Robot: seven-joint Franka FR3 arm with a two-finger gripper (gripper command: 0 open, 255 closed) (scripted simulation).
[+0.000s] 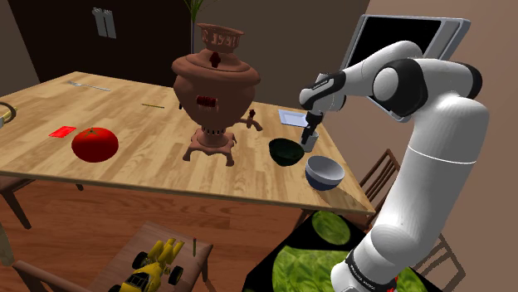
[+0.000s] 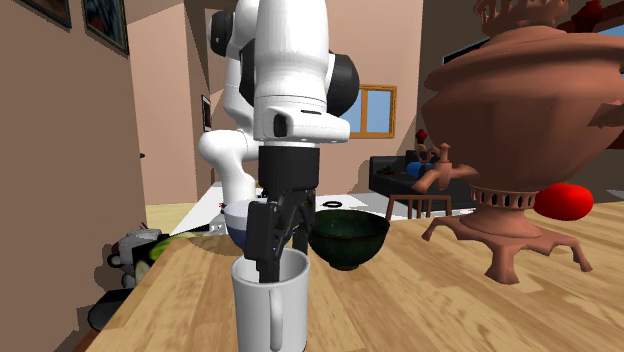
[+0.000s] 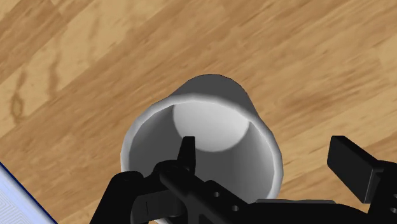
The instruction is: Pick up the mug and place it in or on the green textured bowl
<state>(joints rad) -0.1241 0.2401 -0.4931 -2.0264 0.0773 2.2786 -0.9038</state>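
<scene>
A wooden table [image 1: 124, 174] spans the room, and the brown urn [image 1: 214, 91] stands on its four feet near the table's middle. The white arm [image 1: 440, 149] rises from the shoulder view's lower right and bends over the table edge, with its hand pointing down on the urn's right side in that view.

Well apart from the urn, toward the shoulder view's left, a red round fruit like a tomato [image 1: 94, 144] sits on the tabletop. A dark green bowl [image 1: 286, 152] stands upright near the urn on the shoulder view's right, about level with the urn's feet. A grey-blue bowl [image 1: 324, 172] stands farther from the urn on the same side, nearer the table's front edge.

The mug [image 3: 210, 124] is pale grey-white and stands upright on the bare wood, mouth up. It lies on the far side of the green bowl from the urn, just beside that bowl and apart from it.

The gripper [image 3: 267, 147] hangs straight over the mug's rim. Its fingers [image 3: 353, 162] stand wide apart: one reaches down inside the mug's mouth, and the other sits outside the wall with a gap of table showing between it and the mug. The wall lies between them, but nothing is clasped.

A small red card [image 1: 62, 131] lies flat beyond the tomato, farther still from the urn.
</scene>
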